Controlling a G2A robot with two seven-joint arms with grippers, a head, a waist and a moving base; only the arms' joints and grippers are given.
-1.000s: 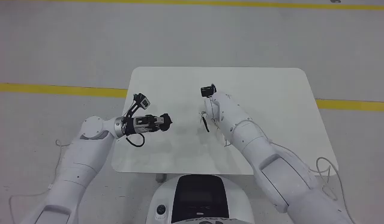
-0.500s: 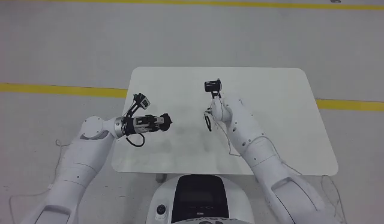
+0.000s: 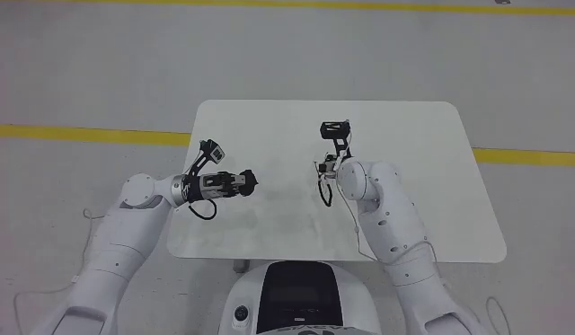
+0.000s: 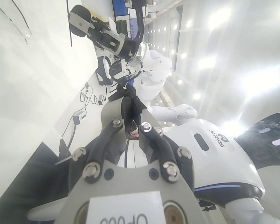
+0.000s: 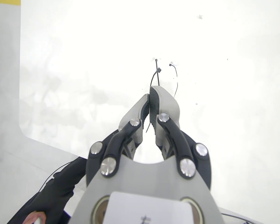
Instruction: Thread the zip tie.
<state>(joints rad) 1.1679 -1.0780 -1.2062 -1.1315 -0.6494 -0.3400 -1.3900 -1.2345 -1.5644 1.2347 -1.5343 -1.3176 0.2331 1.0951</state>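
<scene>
Top view shows the white desk [image 3: 422, 155] with the two arms held over its near half, well apart from each other. The left gripper [image 3: 246, 181] hovers toward the desk's left edge. In the left wrist view its fingers [image 4: 112, 114] lie together, and I can make out nothing between them. The right gripper [image 5: 150, 97] is nearer the middle, fingers clamped on the black zip tie [image 5: 156, 73], which hangs clear of the desk, where more thin black ties lie. Past the fingertips one strand of it runs out, ending in the small head. Judged from this, lifting and turning the tie is the step in hand, before the threading itself. To do it well, the right gripper should keep the head steady and square to the left one. The left should take the tail close to its tip so it cannot flex, then feed it slowly along the slot's line.
</scene>
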